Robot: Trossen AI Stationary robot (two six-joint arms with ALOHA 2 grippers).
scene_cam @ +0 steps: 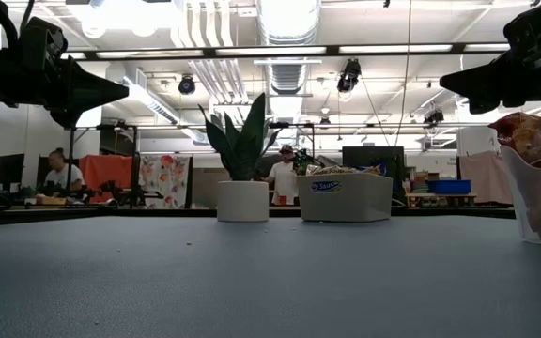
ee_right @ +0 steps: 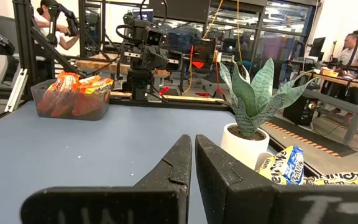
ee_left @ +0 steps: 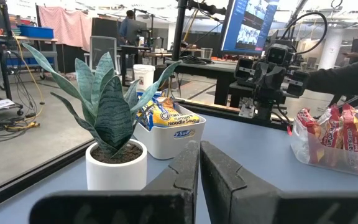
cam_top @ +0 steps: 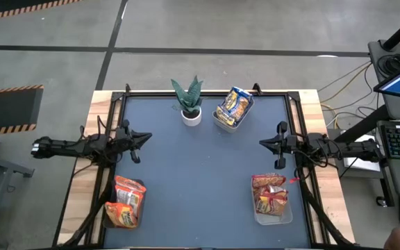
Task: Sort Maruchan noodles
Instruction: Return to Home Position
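Note:
All noodle packets sit in three bins. Orange-red packets [cam_top: 125, 201] fill the bin near the table's near left corner. Red-and-white packets [cam_top: 270, 196] fill the bin near the near right corner. Yellow-and-blue packets [cam_top: 234, 105] lie in the bin at the far edge, also in the left wrist view [ee_left: 165, 116]. My left gripper [cam_top: 146, 138] hovers shut above the left edge, touching nothing. My right gripper [cam_top: 262, 143] hovers shut above the right edge, touching nothing. The wrist views show each pair of fingers together, left [ee_left: 199, 163] and right [ee_right: 194, 155].
A small potted green plant [cam_top: 189, 104] stands at the far edge beside the yellow-and-blue bin. The dark mat's [cam_top: 200, 173] middle lies between the arms. A black frame [cam_top: 207, 93] runs along the table's sides. People work at benches in the room behind.

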